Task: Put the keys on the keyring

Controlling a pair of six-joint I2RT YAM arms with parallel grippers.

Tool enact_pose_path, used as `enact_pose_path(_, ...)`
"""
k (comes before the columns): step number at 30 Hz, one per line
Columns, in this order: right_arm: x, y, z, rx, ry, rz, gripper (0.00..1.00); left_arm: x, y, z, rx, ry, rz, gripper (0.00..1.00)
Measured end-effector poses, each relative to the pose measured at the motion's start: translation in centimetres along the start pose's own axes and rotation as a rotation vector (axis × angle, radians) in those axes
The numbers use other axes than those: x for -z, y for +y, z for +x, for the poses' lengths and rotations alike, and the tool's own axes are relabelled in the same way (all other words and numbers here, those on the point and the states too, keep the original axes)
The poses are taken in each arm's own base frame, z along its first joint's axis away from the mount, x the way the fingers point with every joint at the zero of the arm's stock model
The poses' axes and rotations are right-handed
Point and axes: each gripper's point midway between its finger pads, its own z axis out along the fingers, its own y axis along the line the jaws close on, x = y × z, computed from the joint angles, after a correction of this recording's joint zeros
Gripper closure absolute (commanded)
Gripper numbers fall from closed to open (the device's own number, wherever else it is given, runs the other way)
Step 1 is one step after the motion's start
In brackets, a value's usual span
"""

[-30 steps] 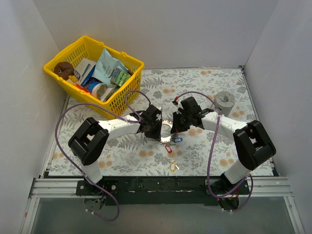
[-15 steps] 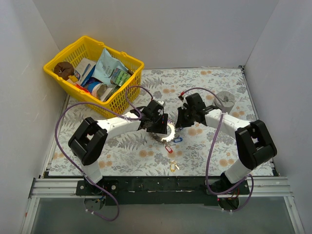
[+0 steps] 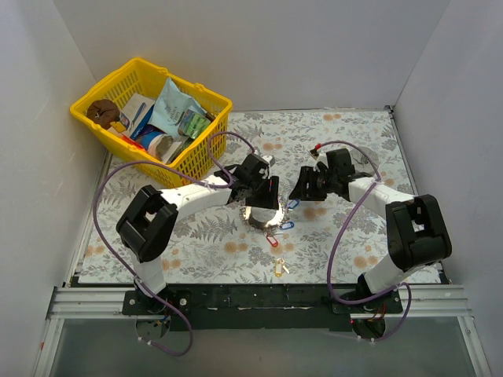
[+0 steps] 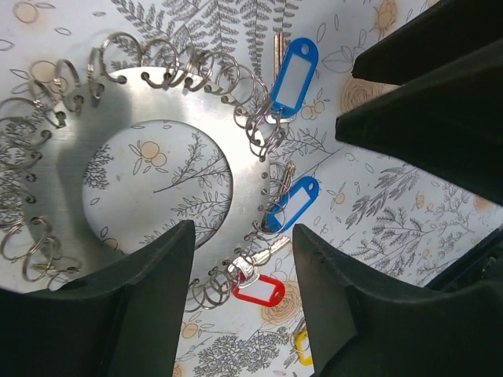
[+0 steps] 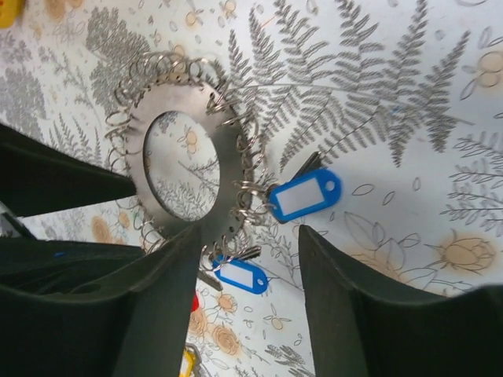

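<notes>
The keyring (image 3: 259, 216) is a flat silvery disc with small wire loops round its rim, lying on the floral mat. Two blue-tagged keys (image 4: 292, 71) (image 4: 291, 203) and a red-tagged key (image 4: 263, 290) hang from loops on its rim. A yellow-tagged key (image 3: 279, 269) lies apart, nearer the table's front. My left gripper (image 4: 244, 232) hovers open over the ring's rim by the red key, holding nothing. My right gripper (image 5: 247, 236) is open just right of the ring (image 5: 134, 157), above the upper blue key, with the other blue key (image 5: 305, 195) nearer the front.
A yellow basket (image 3: 90, 100) full of packets stands at the back left. A grey metal cylinder (image 3: 368, 159) sits at the back right, partly behind my right arm. White walls enclose the mat on three sides.
Both grippers have opened and let go of the ring, which now lies on the mat. The right gripper has drawn back to the right; the left has shifted slightly right over the ring.
</notes>
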Motion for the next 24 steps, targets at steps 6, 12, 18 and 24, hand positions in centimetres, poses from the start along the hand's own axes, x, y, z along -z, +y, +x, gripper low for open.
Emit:
enact_pose_path(6, -0.1, 0.8, 1.4, 0.029, 0.019, -0.070, 0.33, -1.5, -0.5, 1.3, 0.017, 0.067, 0.049, 0.52)
enact_pose_path(12, -0.2, 1.1, 2.1, 0.024, 0.031, -0.105, 0.48, -2.8, -1.5, 1.1, 0.032, 0.083, 0.093, 0.57)
enact_pose_path(18, -0.6, 0.7, 2.0, 0.007, 0.027, -0.095, 0.50, -4.2, -2.2, -0.3, 0.033, 0.074, 0.106, 0.61)
enact_pose_path(24, -0.4, -0.5, 2.7, -0.022, 0.029, -0.073, 0.50, -5.9, -2.0, -0.4, 0.035, 0.087, 0.095, 0.65)
